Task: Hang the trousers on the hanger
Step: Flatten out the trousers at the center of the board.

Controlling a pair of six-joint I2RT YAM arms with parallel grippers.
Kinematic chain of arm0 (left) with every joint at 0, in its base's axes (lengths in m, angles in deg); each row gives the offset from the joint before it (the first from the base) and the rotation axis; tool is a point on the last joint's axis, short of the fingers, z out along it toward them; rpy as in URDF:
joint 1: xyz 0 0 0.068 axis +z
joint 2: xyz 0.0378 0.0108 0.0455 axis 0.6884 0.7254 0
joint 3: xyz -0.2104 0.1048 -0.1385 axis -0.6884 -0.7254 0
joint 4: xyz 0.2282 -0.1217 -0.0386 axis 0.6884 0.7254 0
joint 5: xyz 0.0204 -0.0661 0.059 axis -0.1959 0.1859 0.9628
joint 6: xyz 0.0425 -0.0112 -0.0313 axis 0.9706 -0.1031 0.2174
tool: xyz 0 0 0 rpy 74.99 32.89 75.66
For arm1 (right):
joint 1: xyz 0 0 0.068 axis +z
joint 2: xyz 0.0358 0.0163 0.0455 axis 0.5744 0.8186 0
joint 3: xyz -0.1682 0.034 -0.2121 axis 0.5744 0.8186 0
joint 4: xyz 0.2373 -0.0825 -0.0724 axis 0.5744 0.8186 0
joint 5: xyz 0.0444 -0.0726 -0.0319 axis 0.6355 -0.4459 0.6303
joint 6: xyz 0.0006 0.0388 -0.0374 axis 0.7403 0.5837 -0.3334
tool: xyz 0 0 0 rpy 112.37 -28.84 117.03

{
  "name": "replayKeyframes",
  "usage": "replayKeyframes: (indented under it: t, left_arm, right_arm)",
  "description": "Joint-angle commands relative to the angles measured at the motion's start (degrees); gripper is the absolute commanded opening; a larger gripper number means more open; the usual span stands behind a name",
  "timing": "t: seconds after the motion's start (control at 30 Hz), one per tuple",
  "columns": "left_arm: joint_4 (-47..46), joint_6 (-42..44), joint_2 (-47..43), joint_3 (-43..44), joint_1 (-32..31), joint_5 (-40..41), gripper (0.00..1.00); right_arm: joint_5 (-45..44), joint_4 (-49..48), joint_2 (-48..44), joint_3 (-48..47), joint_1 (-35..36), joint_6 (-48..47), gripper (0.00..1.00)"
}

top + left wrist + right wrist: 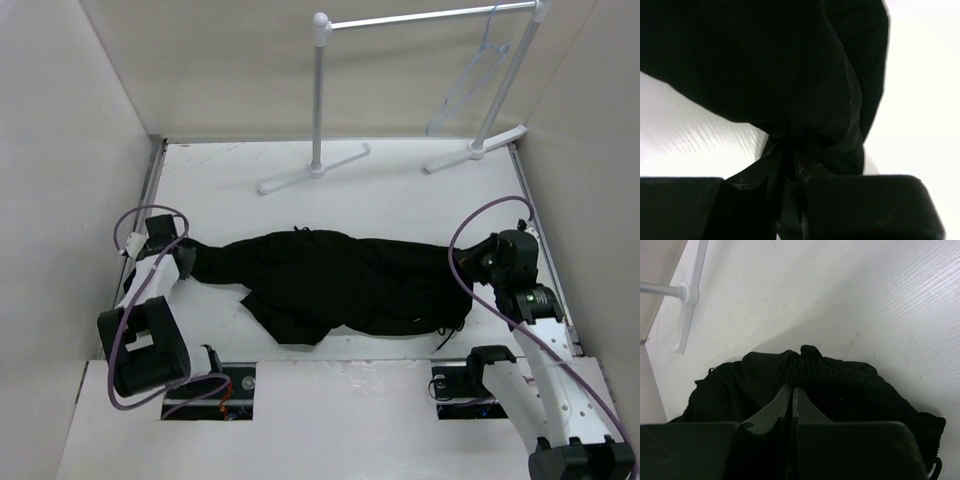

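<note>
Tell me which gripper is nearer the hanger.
Right. The right gripper grips the trousers at the end on the hanger's side, with the rack beyond it. The left gripper grips the opposite end, far across the table.

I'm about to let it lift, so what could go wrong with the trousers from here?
The left tool pinches only a small bunch of the trousers, so cloth may slip out. Their loose middle fold could drag when lifted. The hanger hangs on the far garment rack, a long carry.
</note>
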State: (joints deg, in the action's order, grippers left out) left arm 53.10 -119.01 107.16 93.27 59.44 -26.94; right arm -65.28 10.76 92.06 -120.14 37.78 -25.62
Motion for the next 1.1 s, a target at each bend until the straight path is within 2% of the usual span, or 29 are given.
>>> replayKeyframes:
  t: [0.0,0.17,0.3,0.47,0.6,0.67,0.7,0.73,0.8,0.83,0.87,0.9,0.93,1.03,1.07]
  left_arm:
    - [1.6,-1.4,-6.1,2.4,0.9,2.3,0.08]
    - [12.3,0.7,-16.6,6.8,0.4,8.5,0.07]
    - [17.7,4.0,-16.5,15.0,-3.0,13.6,0.06]
    - [15.5,12.6,3.4,33.5,-8.6,18.7,0.06]
    - [15.4,20.3,27.9,57.5,-11.3,17.4,0.1]
    - [17.5,23.6,37.8,70.0,-12.8,16.2,0.2]
    - [18.5,24.6,40.6,74.7,-13.8,15.5,0.31]
    - [18.5,25.5,41.5,77.3,-14.8,14.8,0.46]
    - [17.0,25.8,39.1,77.0,-16.1,13.1,0.71]
    - [15.8,25.7,36.4,74.6,-16.5,11.7,0.77]
    - [14.9,25.6,34.1,72.1,-16.7,10.4,0.8]
    - [13.7,25.4,30.4,67.8,-16.7,8.8,0.81]
    - [12.6,25.1,26.7,62.7,-16.7,7.8,0.81]
    - [10.2,21.4,15.4,46.3,-16.2,7.6,0.77]
    - [9.4,19.9,11.2,39.8,-15.6,7.6,0.74]
  right_arm:
    - [0.4,-1.1,-0.8,-0.7,0.4,-1.0,0.03]
    - [-0.9,0.5,-1.1,-1.5,-0.9,-1.8,0.03]
    - [-1.3,-0.4,3.6,-6.7,-5.2,-1.7,0.02]
    - [-3.3,-8.5,15.2,-12.7,-7.2,0.8,0.02]
    - [-6.3,-16.0,29.2,-18.1,-8.2,2.3,0.02]
    - [-6.7,-18.2,37.0,-22.1,-9.2,3.3,0.03]
    - [-7.1,-19.3,39.9,-23.8,-9.4,3.9,0.07]
    - [-6.9,-20.1,42.1,-25.3,-9.4,4.5,0.16]
    - [-6.0,-19.6,44.2,-28.4,-9.1,4.1,0.4]
    - [-6.4,-19.0,43.4,-28.9,-8.7,3.5,0.51]
    - [-7.0,-19.1,41.9,-28.4,-7.9,2.9,0.59]
    - [-7.3,-19.3,40.6,-27.8,-6.6,2.5,0.63]
    - [-7.6,-18.9,38.2,-26.4,-4.8,1.8,0.66]
    - [-7.9,-18.5,31.4,-21.0,-0.5,1.1,0.64]
    - [-7.6,-18.4,28.7,-18.4,1.3,1.2,0.52]
